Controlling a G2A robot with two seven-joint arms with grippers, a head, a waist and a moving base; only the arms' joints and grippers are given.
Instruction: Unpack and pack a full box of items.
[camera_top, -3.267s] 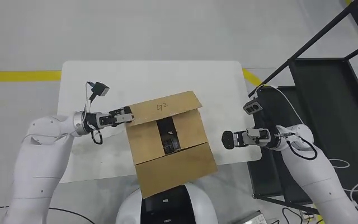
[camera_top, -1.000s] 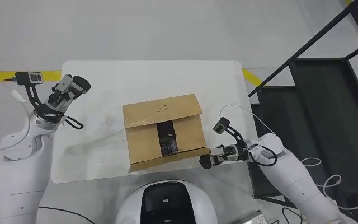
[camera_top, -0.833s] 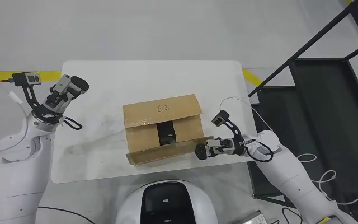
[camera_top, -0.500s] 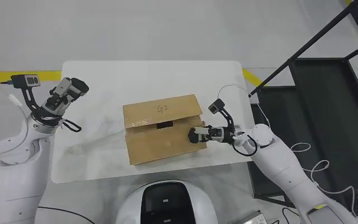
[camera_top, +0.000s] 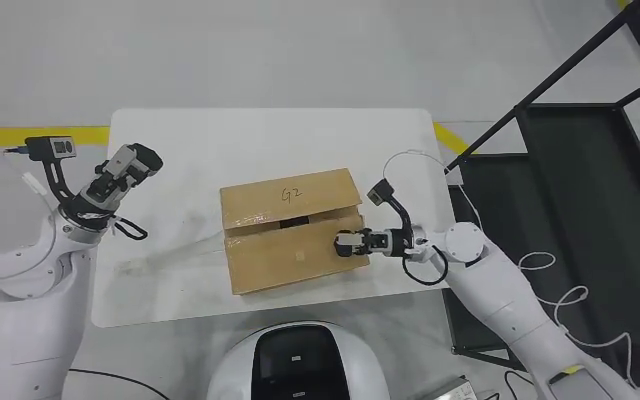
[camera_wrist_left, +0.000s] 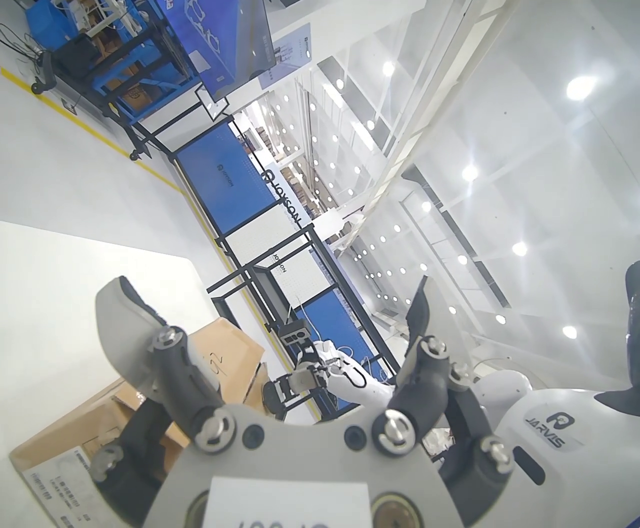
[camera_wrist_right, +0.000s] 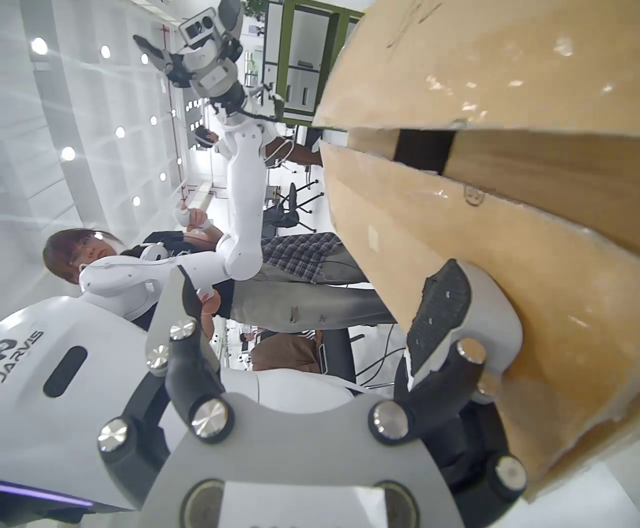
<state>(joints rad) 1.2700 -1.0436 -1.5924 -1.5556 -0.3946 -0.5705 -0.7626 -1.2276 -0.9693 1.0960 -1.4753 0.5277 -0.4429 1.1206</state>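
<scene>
Right end effector (camera_top: 343, 243) is spread open with nothing in its grip, one finger (camera_wrist_right: 442, 305) flat against the near flap of the cardboard box (camera_top: 262, 205), arm stretched in from the right side. The box sits in the middle of the bench (camera_top: 270, 135), flaps almost shut with a thin dark gap. Left end effector (camera_top: 143, 160) is lifted up by the bench's left edge, also open and empty, well apart from the box.

Handwritten "G2" on top of the cardboard box (camera_top: 290, 205), white printed label (camera_wrist_left: 52, 477) on its side

Brown cardboard box (camera_top: 292, 234) sits mid-tabletop (camera_top: 270, 135); top flaps nearly closed, narrow dark gap between them, handwritten mark on far flap.
</scene>
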